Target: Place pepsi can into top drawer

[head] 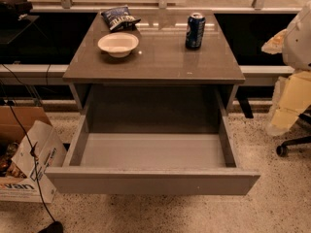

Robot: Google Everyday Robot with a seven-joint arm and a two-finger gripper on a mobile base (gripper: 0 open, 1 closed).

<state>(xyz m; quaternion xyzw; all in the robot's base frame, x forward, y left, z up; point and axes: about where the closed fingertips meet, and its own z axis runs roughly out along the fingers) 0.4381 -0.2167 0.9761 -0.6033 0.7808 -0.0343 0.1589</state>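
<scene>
The pepsi can stands upright on the back right of the cabinet top, a dark blue can with a silver top. The top drawer is pulled wide open toward the camera, and its light grey inside holds nothing. My arm shows as white and cream shapes at the right edge, and its gripper hovers well above the cabinet top, to the right of the can and apart from it.
A white bowl and a blue-and-white chip bag sit on the back left of the top. A cardboard box and a black cable lie on the floor at left. An office chair base is at right.
</scene>
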